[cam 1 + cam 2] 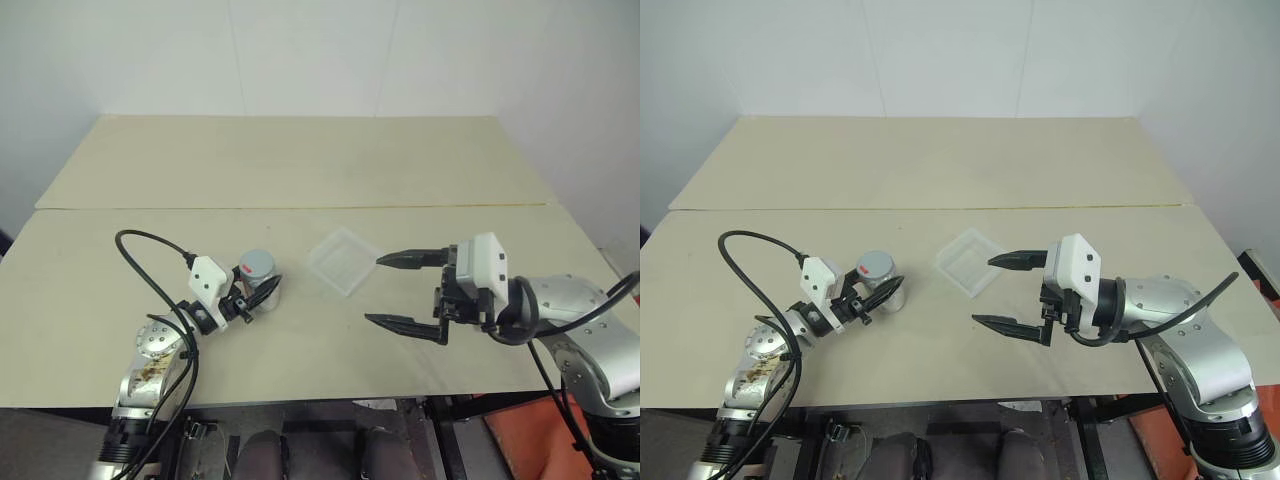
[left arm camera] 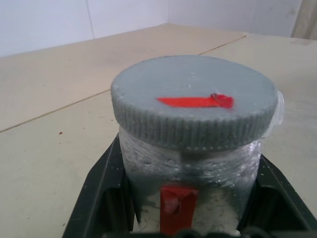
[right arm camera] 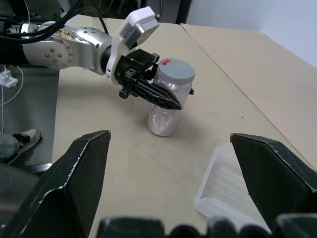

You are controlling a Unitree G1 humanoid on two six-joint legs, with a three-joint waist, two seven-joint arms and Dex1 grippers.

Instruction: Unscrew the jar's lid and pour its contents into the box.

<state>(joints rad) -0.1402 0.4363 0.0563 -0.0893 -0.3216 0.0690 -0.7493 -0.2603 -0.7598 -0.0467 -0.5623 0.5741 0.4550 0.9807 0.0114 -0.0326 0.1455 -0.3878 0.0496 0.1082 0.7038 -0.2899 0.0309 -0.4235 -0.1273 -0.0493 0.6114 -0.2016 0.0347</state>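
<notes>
The jar (image 1: 259,277), upright on the counter (image 1: 300,160) just left of the box (image 1: 343,260), looks light, stiff and slick-sided, so the ribbed lid (image 2: 193,101) seems the better purchase while the left gripper (image 1: 257,293), reaching level, clamps its body and the right gripper (image 1: 398,290) hovers beside the box, fingers spread wide and empty.

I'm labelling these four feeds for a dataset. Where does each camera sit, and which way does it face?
Left eye, right eye: on the head, looking forward and down over the table; both arms show, the left gripper clamped on the jar, the right gripper open by the box.
Left wrist: along its own fingers at the jar and the lid.
Right wrist: between its own open jaws toward the jar, left gripper and box.
All views share the jar.
</notes>
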